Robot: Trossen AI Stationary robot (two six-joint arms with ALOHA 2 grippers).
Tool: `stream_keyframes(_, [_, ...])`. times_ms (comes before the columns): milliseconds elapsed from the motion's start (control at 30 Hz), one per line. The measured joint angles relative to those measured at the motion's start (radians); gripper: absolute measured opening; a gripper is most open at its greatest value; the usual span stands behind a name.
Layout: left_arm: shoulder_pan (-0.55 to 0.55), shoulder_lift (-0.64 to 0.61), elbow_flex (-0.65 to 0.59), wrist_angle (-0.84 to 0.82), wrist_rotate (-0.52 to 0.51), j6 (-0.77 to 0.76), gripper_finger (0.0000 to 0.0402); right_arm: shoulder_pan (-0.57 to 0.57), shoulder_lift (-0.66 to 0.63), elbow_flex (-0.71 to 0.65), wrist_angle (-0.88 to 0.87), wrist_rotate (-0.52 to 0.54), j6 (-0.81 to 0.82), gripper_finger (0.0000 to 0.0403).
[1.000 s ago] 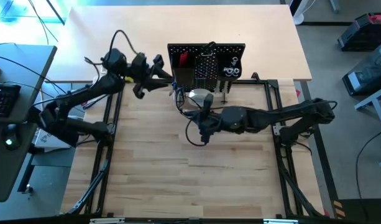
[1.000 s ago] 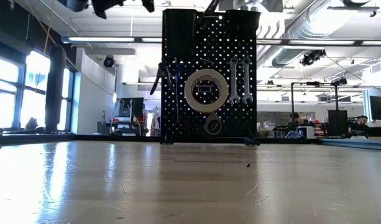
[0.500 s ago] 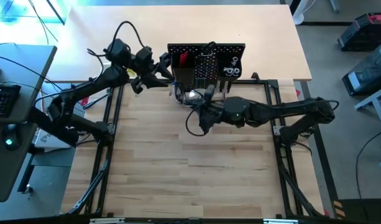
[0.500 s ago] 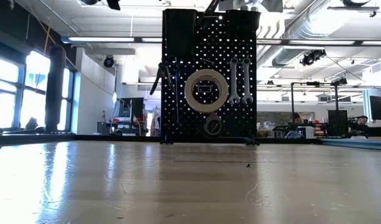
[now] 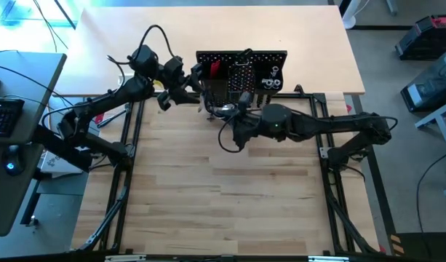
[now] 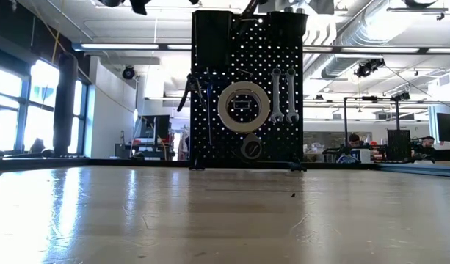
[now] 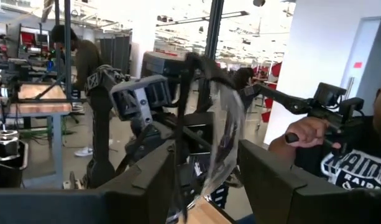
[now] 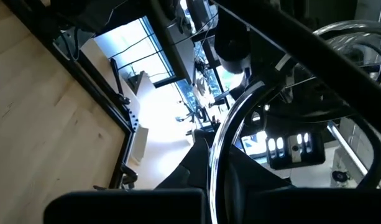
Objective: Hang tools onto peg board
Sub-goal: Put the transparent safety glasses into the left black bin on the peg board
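The black peg board [image 5: 241, 69] stands upright at the table's far side. On it hang a white tape roll [image 6: 243, 106], two silver wrenches [image 6: 283, 95], pliers [image 6: 194, 92] and a small tape measure [image 6: 250, 149]. A red tool [image 5: 213, 69] sits in a bin on it. High in front of the board's left part, my right gripper [image 8: 215, 186] is shut on a clear ring-shaped roll [image 7: 226, 134]. My left gripper [image 7: 209, 168] faces it, open, one finger on either side of the ring. My right gripper pinches the clear ring's thin rim [image 8: 219, 149] between its two shut fingers, which point about level. The rim runs along the fingers. The ring stands on edge, lifted well clear of the table. I cannot tell whether my left gripper touches the ring.
Black frame rails [image 5: 132, 145] run along the table's left and right sides. The wooden top [image 5: 223, 196] lies bare toward the near edge. A person's hand [image 7: 308, 134] on a handle shows beyond the table in the left wrist view.
My right gripper has risen, rolled and gone toward the far edge, carrying the ring nearer the peg board. My left gripper has risen and gone toward the peg board's left side, leaving the low view's top edge almost wholly.
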Motion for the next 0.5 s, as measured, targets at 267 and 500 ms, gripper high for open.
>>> stream_keyframes(267, [-0.034,0.004,0.000,-0.002,0.024,0.031,0.0132,-0.012,0.001,0.000,-0.008,-0.021,0.027,0.0007])
stream_keyframes(500, [-0.070,0.005,0.000,-0.002,0.043,0.068,0.0077,-0.010,0.001,0.000,-0.026,-0.031,0.027,0.0007])
